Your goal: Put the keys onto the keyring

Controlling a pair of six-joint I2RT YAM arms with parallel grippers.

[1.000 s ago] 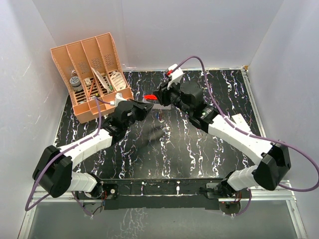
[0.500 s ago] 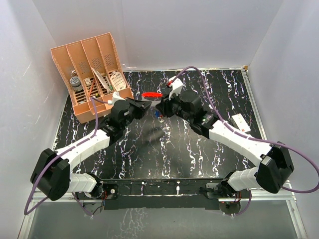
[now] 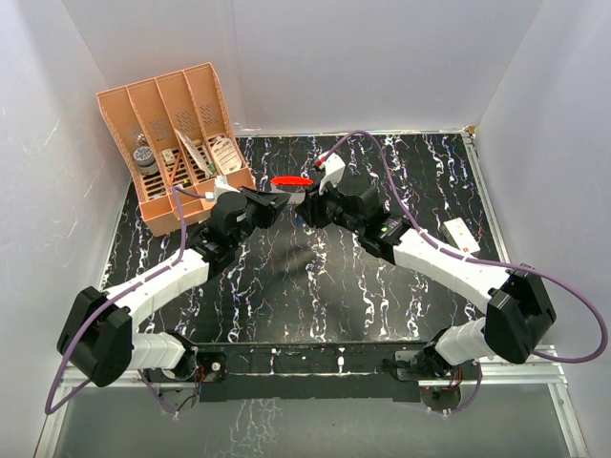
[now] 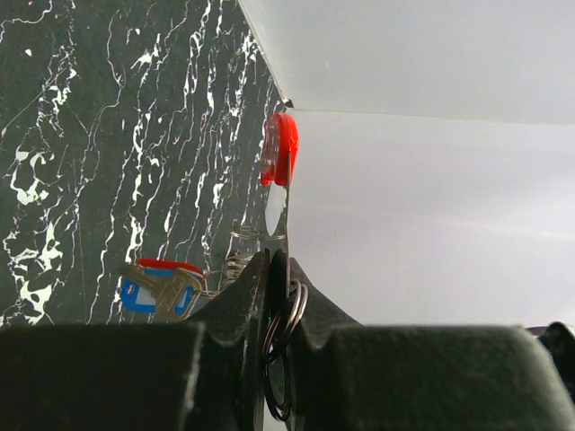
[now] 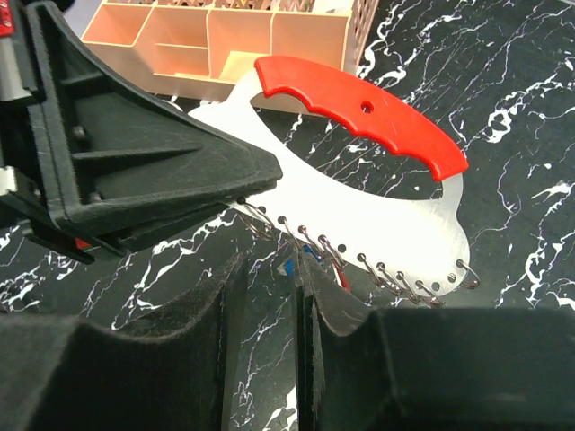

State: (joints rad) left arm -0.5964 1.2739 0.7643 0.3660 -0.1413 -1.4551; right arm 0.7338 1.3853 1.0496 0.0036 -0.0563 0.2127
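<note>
Red-handled keyring point(image 5: 359, 112) w/ hook row

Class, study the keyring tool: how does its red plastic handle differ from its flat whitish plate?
The red plastic handle is bright, with a wavy grip edge and one small hole; the flat whitish plate is pale and carries a row of wire hooks. The left gripper pinches the plate; no gripper touches the handle. Both form one flat piece around an oval opening.

White links point(image 3: 162, 275), black joints point(image 3: 520, 320), purple cables point(image 3: 361, 133), black left hand point(image 4: 277, 262), black right hand point(image 5: 269, 269)
</note>
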